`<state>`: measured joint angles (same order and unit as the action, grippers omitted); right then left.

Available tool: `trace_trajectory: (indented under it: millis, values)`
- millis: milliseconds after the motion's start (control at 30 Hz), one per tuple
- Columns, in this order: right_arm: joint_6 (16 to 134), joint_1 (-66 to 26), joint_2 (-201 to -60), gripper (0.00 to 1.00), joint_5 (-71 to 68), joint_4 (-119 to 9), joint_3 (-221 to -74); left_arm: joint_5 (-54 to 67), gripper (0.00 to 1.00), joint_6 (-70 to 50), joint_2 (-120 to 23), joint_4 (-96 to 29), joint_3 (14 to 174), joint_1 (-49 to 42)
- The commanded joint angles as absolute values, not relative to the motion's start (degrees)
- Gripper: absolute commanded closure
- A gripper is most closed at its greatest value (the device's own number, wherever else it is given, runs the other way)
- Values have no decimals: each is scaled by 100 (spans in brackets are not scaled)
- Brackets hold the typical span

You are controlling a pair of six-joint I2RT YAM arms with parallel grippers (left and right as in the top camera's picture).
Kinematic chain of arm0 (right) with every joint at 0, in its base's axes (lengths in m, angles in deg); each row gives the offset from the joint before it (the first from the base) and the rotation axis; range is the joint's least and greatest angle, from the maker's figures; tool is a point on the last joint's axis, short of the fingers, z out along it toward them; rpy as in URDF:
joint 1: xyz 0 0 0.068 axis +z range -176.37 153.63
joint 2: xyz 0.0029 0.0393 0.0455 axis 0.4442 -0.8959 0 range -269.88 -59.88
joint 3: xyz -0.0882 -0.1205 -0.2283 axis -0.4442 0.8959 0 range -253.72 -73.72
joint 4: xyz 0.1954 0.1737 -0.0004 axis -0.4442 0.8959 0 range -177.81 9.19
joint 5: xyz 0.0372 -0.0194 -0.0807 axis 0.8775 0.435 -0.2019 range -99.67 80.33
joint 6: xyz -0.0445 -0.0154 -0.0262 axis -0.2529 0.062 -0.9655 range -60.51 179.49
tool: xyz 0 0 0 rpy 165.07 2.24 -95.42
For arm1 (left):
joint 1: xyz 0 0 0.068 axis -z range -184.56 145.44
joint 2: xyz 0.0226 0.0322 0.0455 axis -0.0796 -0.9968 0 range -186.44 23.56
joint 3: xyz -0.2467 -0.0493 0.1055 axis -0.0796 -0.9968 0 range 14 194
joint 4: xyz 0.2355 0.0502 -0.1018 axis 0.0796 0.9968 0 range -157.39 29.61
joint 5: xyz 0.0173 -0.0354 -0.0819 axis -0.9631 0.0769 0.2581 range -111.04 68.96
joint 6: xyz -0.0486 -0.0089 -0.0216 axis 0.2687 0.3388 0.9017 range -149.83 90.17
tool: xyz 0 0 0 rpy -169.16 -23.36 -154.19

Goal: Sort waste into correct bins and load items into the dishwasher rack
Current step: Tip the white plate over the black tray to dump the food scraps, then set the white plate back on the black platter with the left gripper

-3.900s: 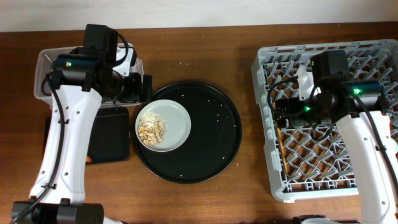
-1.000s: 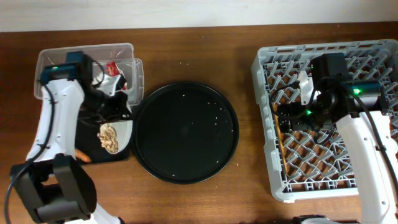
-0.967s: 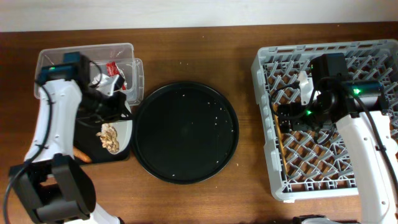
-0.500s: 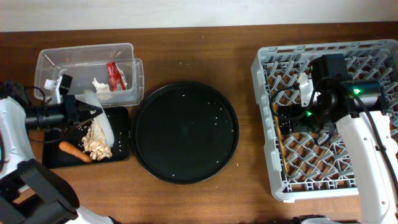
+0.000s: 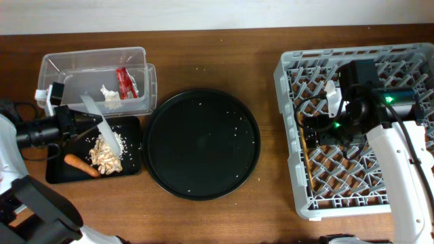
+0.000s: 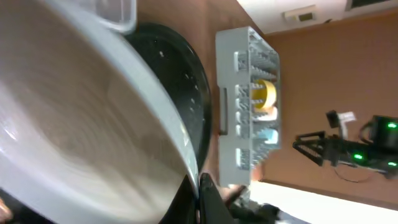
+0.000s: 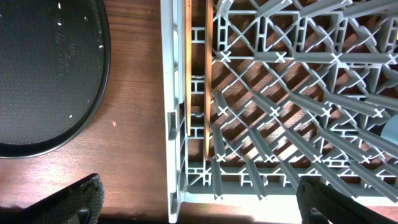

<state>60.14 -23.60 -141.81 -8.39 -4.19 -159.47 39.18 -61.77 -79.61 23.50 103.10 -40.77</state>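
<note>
My left gripper is shut on the rim of the white plate, which stands steeply tilted over the shallow black tray. The plate fills the left part of the left wrist view, its rim pinched between the fingers. Beige food scraps and an orange carrot lie in that tray. The clear tub holds the red wrapper and white tissue. My right gripper hangs open over the grey rack's left edge, with the chopsticks lying inside the rack.
The large round black tray sits mid-table with a few crumbs; it also shows in the right wrist view as the round tray. In the left wrist view the rack holds a yellow bowl and a blue cup.
The left arm has swung out to the left and tipped the plate up steeply; the scraps have slid off it onto the shallow black tray. The right arm has not moved.
</note>
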Motion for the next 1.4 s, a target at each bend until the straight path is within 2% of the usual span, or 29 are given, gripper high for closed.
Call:
trace_trajectory:
  millis: [0, 233, 267, 400, 500, 800, 833, 867, 900, 1000, 1067, 1167, 1200, 1300, 1367]
  values:
    - [6033, -2389, -14178, 2, -955, -384, -15939, 4063, 100, -6197, -7843, 2280, 10291, -4101]
    - [6033, -2389, -14178, 2, -955, -371, -15939, 3975, 100, -6433, -7824, 2492, 10291, -4057]
    - [6033, -2389, -14178, 2, -959, -371, -15939, 4008, 100, -6789, -7795, 2590, 10291, -4057]
    - [6035, -2389, -14178, 2, -1033, -376, -15939, 4194, 100, -6472, -7776, 2284, 10291, -4075]
    - [6035, -2387, -14178, 2, -1033, -376, -15939, 4380, 100, -6688, -7767, 2287, 10291, -4075]
    - [6035, -2389, -14178, 2, -1035, -365, -15939, 4237, 100, -6317, -7767, 2284, 10291, -4068]
    - [6035, -2389, -14178, 2, -1035, -367, -15939, 4294, 100, -6756, -7749, 2243, 10291, -4068]
    - [6035, -2389, -14178, 2, -1035, -373, -15939, 4224, 100, -6413, -7767, 2254, 10291, -4068]
    - [6035, -2389, -14178, 2, -1033, -367, -15939, 4321, 100, -6715, -7763, 2304, 10291, -4068]
    - [6035, -2387, -14178, 2, -1033, -354, -15939, 4220, 100, -6428, -7769, 2359, 10291, -4062]
    - [6035, -2389, -14178, 2, -1033, -336, -15939, 4349, 100, -7185, -7671, 2936, 10291, -4022]
    - [6035, -2389, -14178, 2, -1033, -354, -15939, 4345, 100, -7191, -7321, 2896, 10291, -3513]
    - [6035, -2389, -14178, 2, -1033, -354, -15939, 4288, 100, -7075, -7118, 2682, 10293, -3034]
    - [6035, -2387, -14178, 2, -1033, -354, -15939, 3403, 100, -5167, -7006, 1257, 10293, -1627]
    - [6035, -2389, -14178, 2, -1033, -351, -15939, 2721, 100, -4326, -7006, 459, 10291, -805]
